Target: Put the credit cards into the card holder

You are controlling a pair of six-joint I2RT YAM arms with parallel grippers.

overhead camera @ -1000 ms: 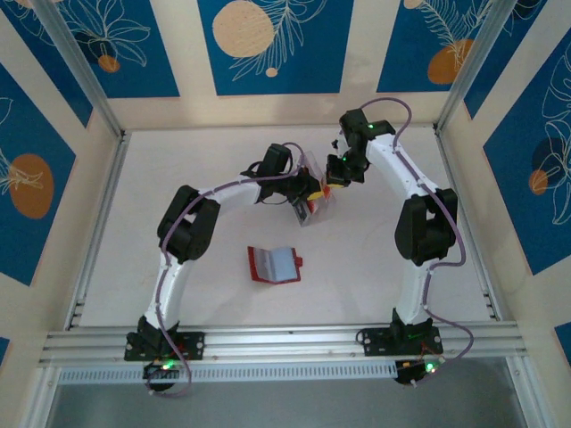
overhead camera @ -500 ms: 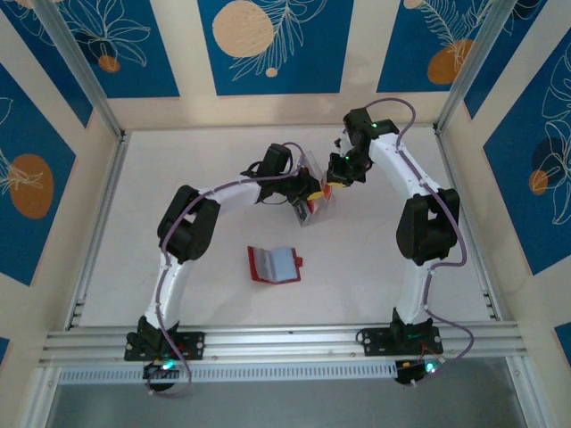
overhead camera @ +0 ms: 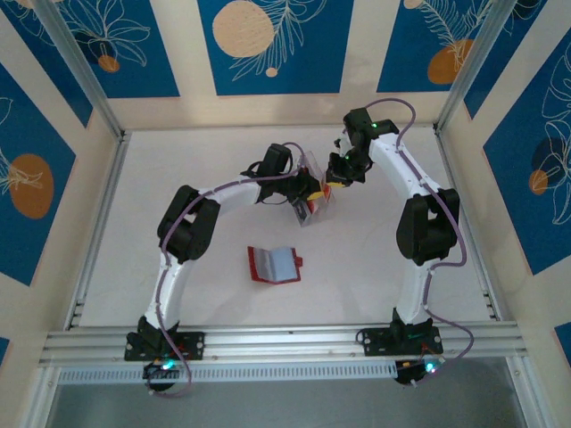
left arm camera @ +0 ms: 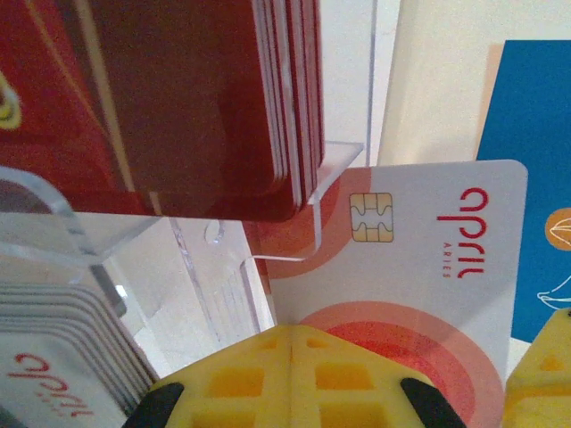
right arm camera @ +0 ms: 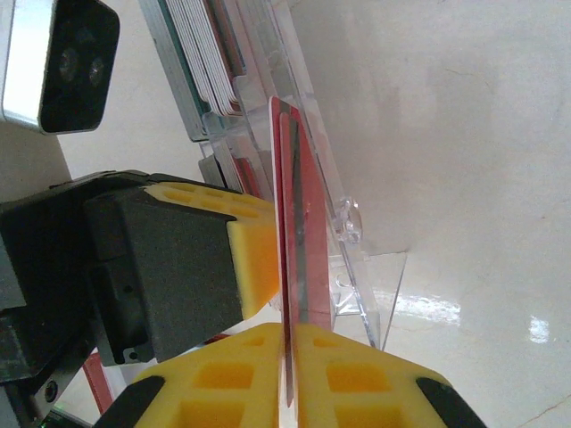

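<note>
The red card holder (overhead camera: 273, 264) lies open on the table, pale pockets up, in front of both grippers. My right gripper (right arm camera: 290, 379) is opening around a white credit card with red circles (left arm camera: 419, 259), held upright beside the clear plastic box (overhead camera: 317, 203). That card (right arm camera: 284, 178) shows edge-on in the right wrist view. Against the same box, my left gripper (left arm camera: 290, 357) has its yellow pads pressed together with nothing visible between them. Inside the box stand a stack of red cards (left arm camera: 178, 89) and a stack of white cards (left arm camera: 62, 357).
The clear box's dividers (left arm camera: 339, 160) stand right against the held card. The left gripper's black body (right arm camera: 134, 267) sits close beside the card. Aluminium frame rails (overhead camera: 268, 341) and patterned walls enclose the white table (overhead camera: 178, 160).
The right arm's upper joint shifted slightly to the right a second ago. Both grippers, the card, the box and the wallet stay where they were.
</note>
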